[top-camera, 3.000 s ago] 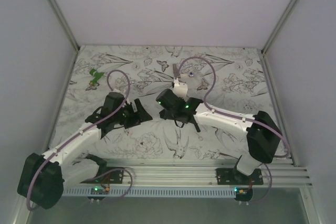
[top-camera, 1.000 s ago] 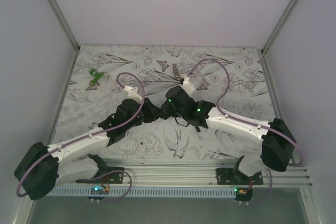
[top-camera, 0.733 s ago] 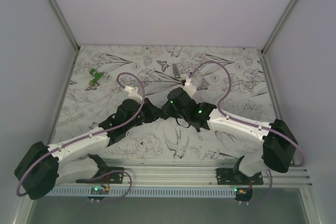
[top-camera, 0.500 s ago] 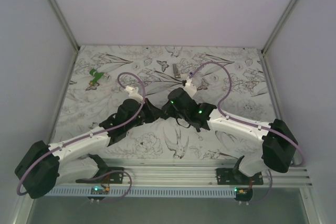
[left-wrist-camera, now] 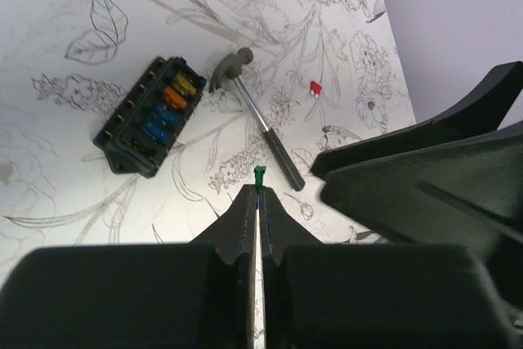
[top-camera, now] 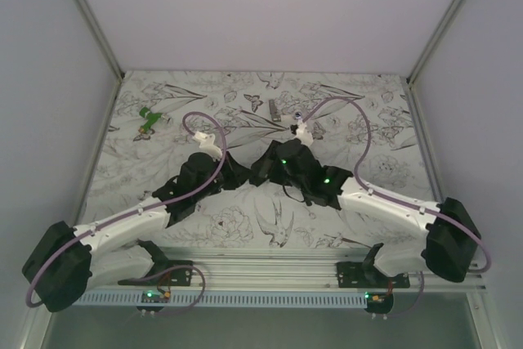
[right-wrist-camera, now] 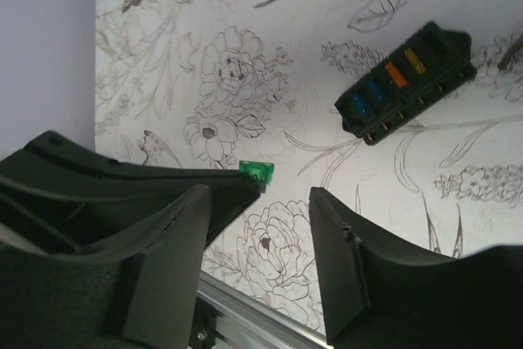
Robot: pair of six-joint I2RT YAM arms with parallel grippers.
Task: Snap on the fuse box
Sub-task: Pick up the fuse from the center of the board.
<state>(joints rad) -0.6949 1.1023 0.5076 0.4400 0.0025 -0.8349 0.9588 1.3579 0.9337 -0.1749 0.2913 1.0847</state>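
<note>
Fuse box [left-wrist-camera: 151, 116] is lying flat on the counter [left-wrist-camera: 49, 161], open face up, with yellow, orange and blue fuses in a row. It's close to the head of the hammer [left-wrist-camera: 265, 131] but not touching. Am I reading it right that we're mid-carry with a fuse? (mika)

Yeah, I'd say so. Left gripper [left-wrist-camera: 258, 194] has its jaws pinched shut on a tiny green fuse [left-wrist-camera: 260, 174], right at the tips, held up off the counter and well short of the box. Right gripper [right-wrist-camera: 260, 202] hangs right next to it with its jaws apart and nothing between them. (tob)

So what does the next move need? (mika)

My guess: swing the left arm over the box, line the fuse up with a free slot and push straight down till it clicks. With that grip at the very tip, it could twist if it goes in crooked. The right arm could maybe steady the box. (tob)

Anything you can't make out? (mika)

Plenty. From the overhead camera both wrists cover the box, so it's partly hidden there. I can't tell which slot is free, or how the fuse's legs are turned. No lid in view either. There's a small red bit [left-wrist-camera: 315, 87] past the hammer, maybe another fuse, too small to call. (tob)
</note>
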